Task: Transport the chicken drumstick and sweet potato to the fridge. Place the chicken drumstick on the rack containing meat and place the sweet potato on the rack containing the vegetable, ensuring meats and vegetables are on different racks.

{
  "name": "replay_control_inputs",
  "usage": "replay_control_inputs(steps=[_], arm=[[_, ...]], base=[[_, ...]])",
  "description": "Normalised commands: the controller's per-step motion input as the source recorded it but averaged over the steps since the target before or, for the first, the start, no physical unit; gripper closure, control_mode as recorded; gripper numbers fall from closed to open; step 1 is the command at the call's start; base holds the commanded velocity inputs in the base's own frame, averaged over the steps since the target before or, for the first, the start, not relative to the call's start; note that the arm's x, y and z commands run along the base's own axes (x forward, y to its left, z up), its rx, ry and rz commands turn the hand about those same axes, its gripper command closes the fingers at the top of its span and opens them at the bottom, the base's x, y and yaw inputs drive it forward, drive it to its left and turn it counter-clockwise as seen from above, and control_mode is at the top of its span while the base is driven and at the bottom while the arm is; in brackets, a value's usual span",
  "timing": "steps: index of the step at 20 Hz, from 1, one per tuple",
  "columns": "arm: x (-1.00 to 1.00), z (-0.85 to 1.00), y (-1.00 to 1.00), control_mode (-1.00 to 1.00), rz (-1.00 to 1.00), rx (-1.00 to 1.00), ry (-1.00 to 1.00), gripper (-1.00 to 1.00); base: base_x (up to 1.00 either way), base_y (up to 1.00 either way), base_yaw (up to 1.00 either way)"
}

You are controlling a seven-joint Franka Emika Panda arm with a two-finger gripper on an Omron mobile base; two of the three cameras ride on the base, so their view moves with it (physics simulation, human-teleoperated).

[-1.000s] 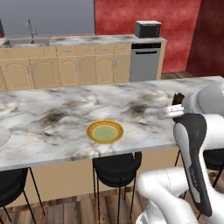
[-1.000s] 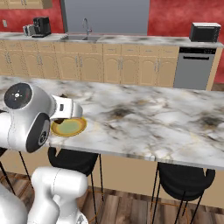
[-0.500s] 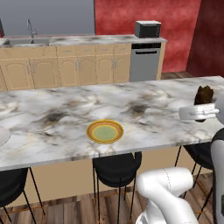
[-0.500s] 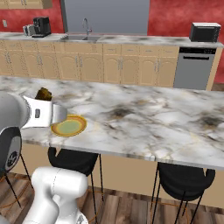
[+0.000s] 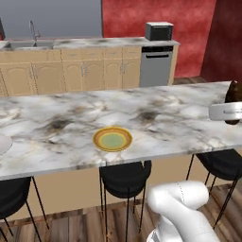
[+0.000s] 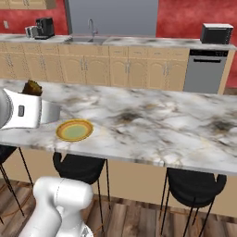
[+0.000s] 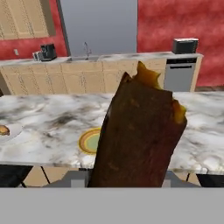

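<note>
My gripper [image 5: 231, 110] is shut on the sweet potato [image 7: 138, 135], a dark reddish-brown piece with orange flesh at its top. It stands upright close to the hand camera and hides the fingertips. In the left base view the sweet potato [image 5: 232, 92] sticks up from the white hand at the right edge, over the island's end. In the right base view the sweet potato [image 6: 32, 87] and gripper [image 6: 33, 104] are at the far left. A small golden-orange piece, seemingly the chicken drumstick [image 7: 4, 130], lies on a white plate [image 7: 12, 130] at the left of the island. The fridge and its racks are out of view.
A yellow plate with a green centre [image 5: 112, 139] lies on the marble island [image 5: 156, 118]. Black stools [image 5: 124, 174] stand under the island's near edge. Behind are wood cabinets with a sink [image 6: 90, 39], dishwasher [image 5: 155, 65], microwave [image 5: 159, 31] and coffee machine [image 6: 44, 27].
The arm has swung outward and the hand has risen with the sweet potato: rightward to the edge of the left base view, leftward in the right base view. The counter has not shifted.
</note>
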Motion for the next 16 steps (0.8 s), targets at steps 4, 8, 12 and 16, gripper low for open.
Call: replay_control_inputs(steps=[4, 8, 12, 16], arm=[[0.0, 0.0, 0.0, 1.0, 0.0, 0.0, 0.0, 1.0], [0.0, 0.0, 0.0, 1.0, 0.0, 0.0, 0.0, 1.0], [0.0, 0.0, 0.0, 1.0, 0.0, 0.0, 0.0, 1.0], [0.0, 0.0, 0.0, 1.0, 0.0, 0.0, 0.0, 1.0]], base=[[-0.74, 0.69, 0.05], [-0.53, 1.0, 0.22], [0.0, 0.43, 0.91], [0.0, 0.0, 1.0]])
